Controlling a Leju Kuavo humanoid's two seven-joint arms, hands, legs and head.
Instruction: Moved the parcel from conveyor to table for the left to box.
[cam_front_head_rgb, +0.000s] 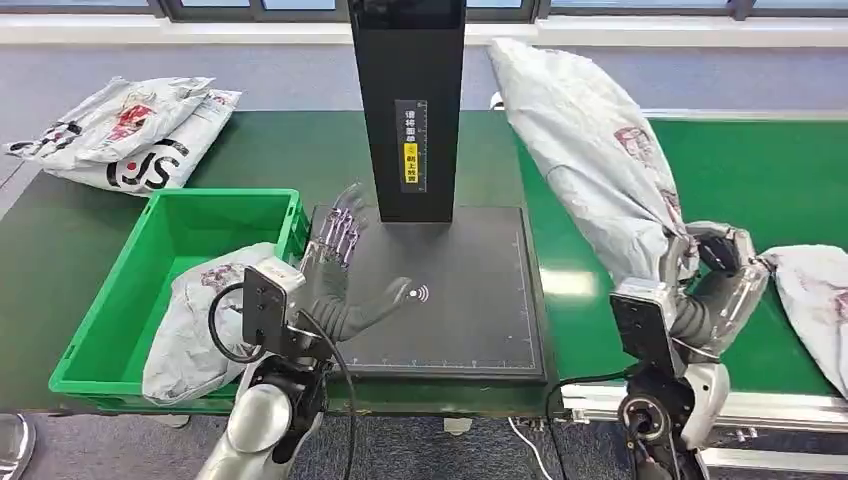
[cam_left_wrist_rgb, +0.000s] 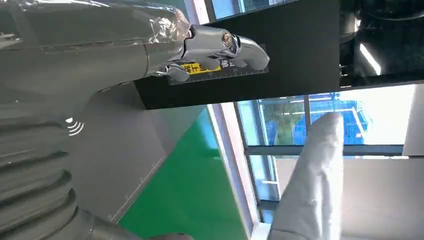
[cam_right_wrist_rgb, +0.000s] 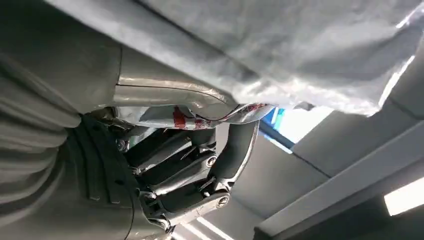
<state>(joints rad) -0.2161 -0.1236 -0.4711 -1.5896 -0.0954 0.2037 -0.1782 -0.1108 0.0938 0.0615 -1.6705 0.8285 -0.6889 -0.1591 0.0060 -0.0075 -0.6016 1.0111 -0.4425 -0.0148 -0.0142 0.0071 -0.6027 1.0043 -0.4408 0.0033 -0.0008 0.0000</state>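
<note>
One parcel (cam_front_head_rgb: 600, 150) hangs above the conveyor (cam_front_head_rgb: 770, 180), pinched low by my right robot hand (cam_front_head_rgb: 715, 275), so I fear it flops onto the scanner post (cam_front_head_rgb: 408, 105) while my left robot hand (cam_front_head_rgb: 335, 265) waits empty, fingers spread.

surface: green conveyor belt (cam_front_head_rgb: 790, 180) on the right, dark green table on the left
centre: black scan pad (cam_front_head_rgb: 470, 300) lying flat on the table, with a black post (cam_front_head_rgb: 408, 100) rising at its far edge
left: green crate (cam_front_head_rgb: 120, 330); 2 grey parcels (cam_front_head_rgb: 130, 135) stacked beyond it
right edge: 1 grey parcel (cam_front_head_rgb: 815, 290) lying flat
</note>
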